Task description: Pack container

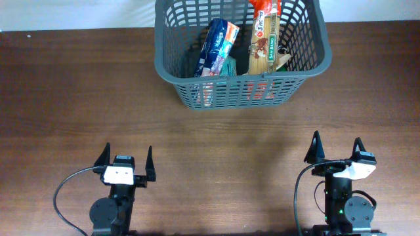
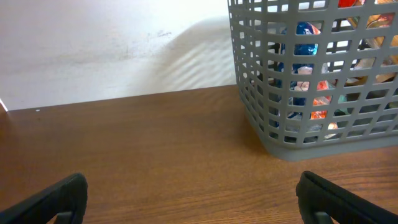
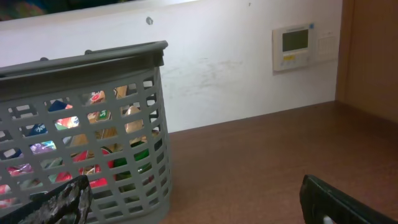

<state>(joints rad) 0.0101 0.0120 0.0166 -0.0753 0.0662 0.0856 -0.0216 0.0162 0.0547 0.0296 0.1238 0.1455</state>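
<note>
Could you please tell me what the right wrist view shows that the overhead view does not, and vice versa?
Only the right wrist view shows a wall panel with a small display, to the right of the container. Only the overhead view shows the left tool, open and empty, and the contents from above: a blue packet and a long orange-and-tan packet leaning inside. Both show the container on the brown wooden table, colourful packets inside it, and the right tool open, holding nothing.
</note>
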